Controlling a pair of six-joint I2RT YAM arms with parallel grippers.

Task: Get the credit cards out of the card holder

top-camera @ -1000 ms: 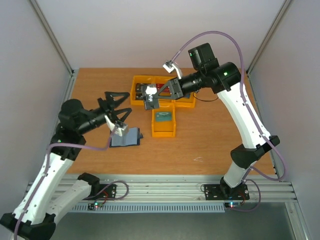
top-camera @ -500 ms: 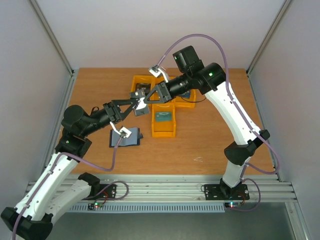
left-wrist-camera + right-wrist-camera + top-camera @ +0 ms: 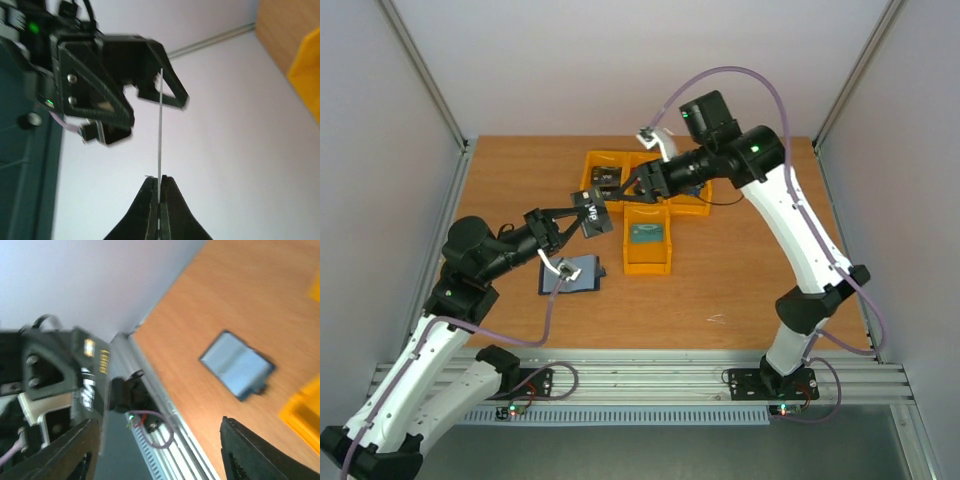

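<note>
Left gripper (image 3: pixel 578 213) was raised above the table (image 3: pixel 740 270), pinched tight on one lower edge of a dark credit card (image 3: pixel 592 212) with white "VIP" lettering. In the left wrist view the card showed edge-on as a thin pale line rising from between the closed fingers (image 3: pixel 150 210). Right gripper (image 3: pixel 628 190) was just beyond the card's far edge with its jaws spread wide, one finger to each side of the card's line. Whether either finger touched the card could not be told. In the right wrist view both of its own fingers (image 3: pixel 75 450) stood far apart with nothing between them. Card holder (image 3: pixel 578 277) lay open and flat on the wood below the left wrist, pale blue-grey inside up, well apart from the raised card. Yellow bins (image 3: pixel 650 262) sat clustered mid-table, just beside the holder on its right. A flat teal item (image 3: pixel 645 233) lay in the nearest bin. The left rear bin held dark cards.
</note>
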